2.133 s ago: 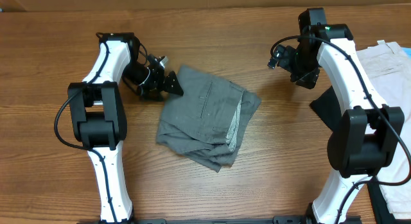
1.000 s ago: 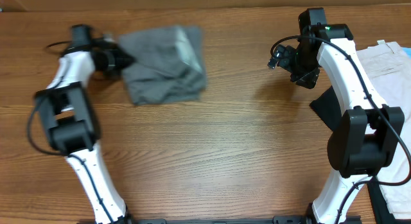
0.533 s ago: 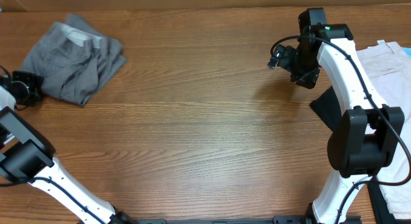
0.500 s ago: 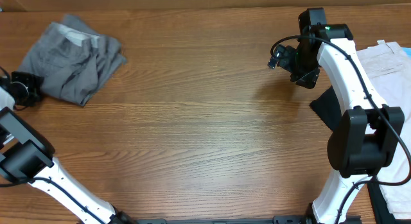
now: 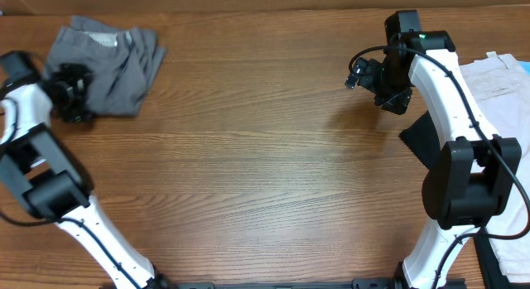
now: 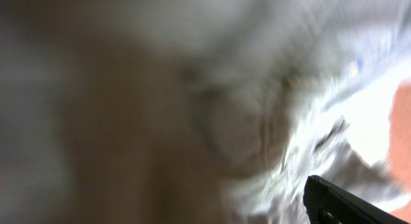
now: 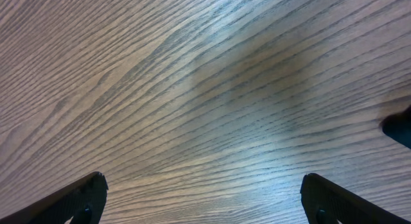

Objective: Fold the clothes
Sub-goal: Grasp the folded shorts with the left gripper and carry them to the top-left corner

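Note:
The medium-grey shorts (image 5: 112,61) lie bunched at the far left corner of the wooden table. My left gripper (image 5: 70,90) is at their left edge, over the fabric. The left wrist view is badly blurred: it shows pale grey cloth (image 6: 270,121) and one dark fingertip (image 6: 347,201) far out at the lower right, so the jaws look spread apart. My right gripper (image 5: 364,74) hangs over bare wood at the far right, well away from the shorts. In the right wrist view its fingers (image 7: 77,198) stand wide apart with nothing between them.
Cream shorts (image 5: 497,86) lie at the right edge of the table, with a black garment (image 5: 418,144) beside them under the right arm. The table's far edge runs just behind the grey shorts.
My left arm dragged the grey shorts from the table's middle to the far left corner. In the last half second the left gripper moved up and right onto them. The right arm has not moved.

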Robot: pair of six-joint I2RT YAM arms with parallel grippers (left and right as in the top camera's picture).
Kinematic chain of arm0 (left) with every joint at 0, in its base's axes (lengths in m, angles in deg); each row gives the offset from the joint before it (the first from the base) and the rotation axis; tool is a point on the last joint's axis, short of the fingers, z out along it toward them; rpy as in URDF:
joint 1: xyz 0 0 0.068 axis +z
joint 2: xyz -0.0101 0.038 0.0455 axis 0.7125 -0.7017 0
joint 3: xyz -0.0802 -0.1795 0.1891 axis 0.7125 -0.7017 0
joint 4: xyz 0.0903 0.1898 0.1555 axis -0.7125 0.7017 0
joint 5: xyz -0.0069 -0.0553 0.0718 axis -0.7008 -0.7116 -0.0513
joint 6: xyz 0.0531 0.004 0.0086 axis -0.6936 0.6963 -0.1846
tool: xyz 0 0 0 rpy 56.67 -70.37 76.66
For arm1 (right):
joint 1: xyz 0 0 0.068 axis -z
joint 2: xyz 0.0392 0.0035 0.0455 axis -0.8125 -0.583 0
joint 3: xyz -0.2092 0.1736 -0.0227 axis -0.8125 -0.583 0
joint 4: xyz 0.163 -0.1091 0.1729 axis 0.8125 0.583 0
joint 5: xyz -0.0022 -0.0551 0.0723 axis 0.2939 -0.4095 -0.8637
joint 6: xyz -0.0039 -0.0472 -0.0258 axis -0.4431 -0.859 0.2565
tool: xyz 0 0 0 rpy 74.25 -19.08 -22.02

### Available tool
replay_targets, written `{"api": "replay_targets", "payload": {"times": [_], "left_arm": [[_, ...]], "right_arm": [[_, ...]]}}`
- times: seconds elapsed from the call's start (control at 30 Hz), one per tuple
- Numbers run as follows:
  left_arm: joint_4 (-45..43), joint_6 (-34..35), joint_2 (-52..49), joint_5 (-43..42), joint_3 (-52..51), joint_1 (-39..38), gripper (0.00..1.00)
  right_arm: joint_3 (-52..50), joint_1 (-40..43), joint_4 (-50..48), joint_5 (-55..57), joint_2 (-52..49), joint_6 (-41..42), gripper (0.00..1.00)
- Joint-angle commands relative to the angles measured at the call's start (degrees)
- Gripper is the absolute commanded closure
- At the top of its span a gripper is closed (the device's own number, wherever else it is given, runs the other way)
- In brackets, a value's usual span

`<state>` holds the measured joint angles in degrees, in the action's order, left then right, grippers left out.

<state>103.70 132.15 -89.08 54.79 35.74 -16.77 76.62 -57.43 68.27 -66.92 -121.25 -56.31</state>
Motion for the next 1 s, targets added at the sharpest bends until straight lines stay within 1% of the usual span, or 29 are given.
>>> {"api": "replay_targets", "payload": {"times": [0.0,0.13,0.3,0.43,0.57,0.73,0.9,0.97], "left_arm": [[-1.18,6.51,-3.08,5.29,-2.21,-6.32,0.01],[-5.84,6.54,-3.08,10.05,-2.21,-9.6,0.07],[-7.69,6.19,-3.08,14.6,-2.21,-10.03,0.11],[-7.74,1.84,-3.08,18.58,-2.21,-8.61,0.12],[-8.15,-1.25,-3.08,19.58,-2.21,-6.82,0.12],[-11.1,-4.87,-3.08,21.64,-2.21,-5.33,0.12],[-15.43,-9.68,-3.08,21.79,-2.21,-4.79,0.12],[-16.9,-10.62,-3.08,21.81,-2.21,-4.83,0.11]], "right_arm": [[1.09,-0.2,-0.2,-0.02,0.57,-0.04,0.0],[1.09,-0.2,-0.2,-0.02,0.57,-0.04,0.0],[1.09,-0.2,-0.22,-0.02,0.57,-0.04,0.0],[1.09,-0.2,-0.22,-0.02,0.57,-0.04,0.0],[1.09,-0.2,-0.22,-0.02,0.57,-0.04,0.0],[1.09,-0.2,-0.22,-0.02,0.57,-0.04,0.0],[1.09,-0.2,-0.22,-0.02,0.57,-0.04,0.0],[1.09,-0.2,-0.2,-0.02,0.57,-0.04,0.0]]}}
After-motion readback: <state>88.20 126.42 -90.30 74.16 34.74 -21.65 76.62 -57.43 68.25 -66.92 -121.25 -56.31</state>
